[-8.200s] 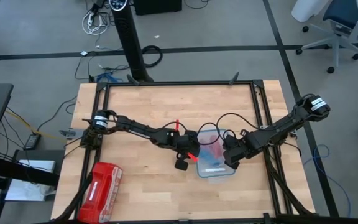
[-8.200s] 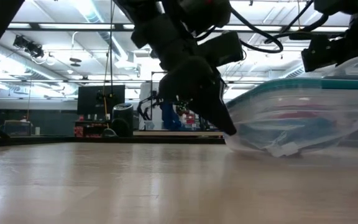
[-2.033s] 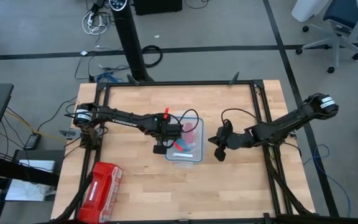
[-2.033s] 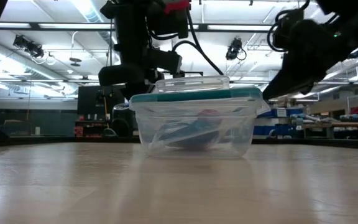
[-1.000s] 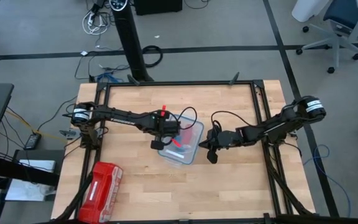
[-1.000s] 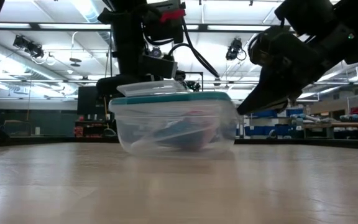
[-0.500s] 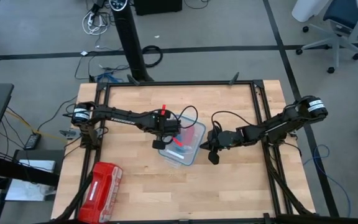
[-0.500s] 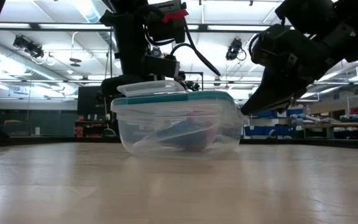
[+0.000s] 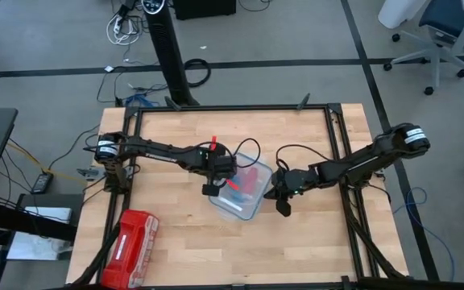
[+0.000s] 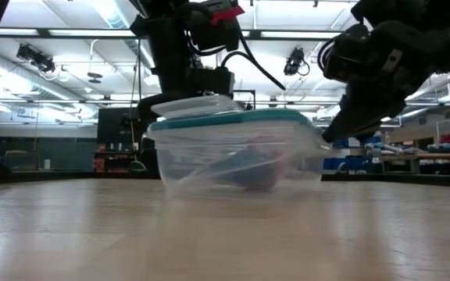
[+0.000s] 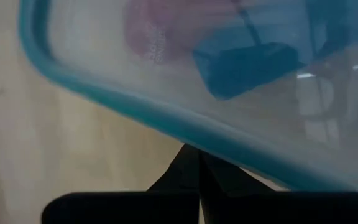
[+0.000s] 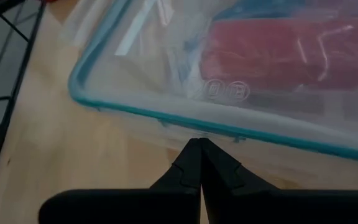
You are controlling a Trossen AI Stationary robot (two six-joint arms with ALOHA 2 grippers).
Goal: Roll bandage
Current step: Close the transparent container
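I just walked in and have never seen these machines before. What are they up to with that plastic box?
Two robot arms flank a clear lidded container with a teal-rimmed lid on the wooden table. The left gripper and right gripper, both shut, sit at opposite edges of it. The lid is on. Inside lie the blue bandage and a red fabric roll. A red pouch lies aside.

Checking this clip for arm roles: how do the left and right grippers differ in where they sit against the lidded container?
The left gripper sits at the left edge of the clear container, nearer the red pouch; the right gripper sits at the opposite, right edge. In the low view, the left gripper meets the container at lid height, while the right gripper slants down to the rim's corner. Both are shut, holding nothing.
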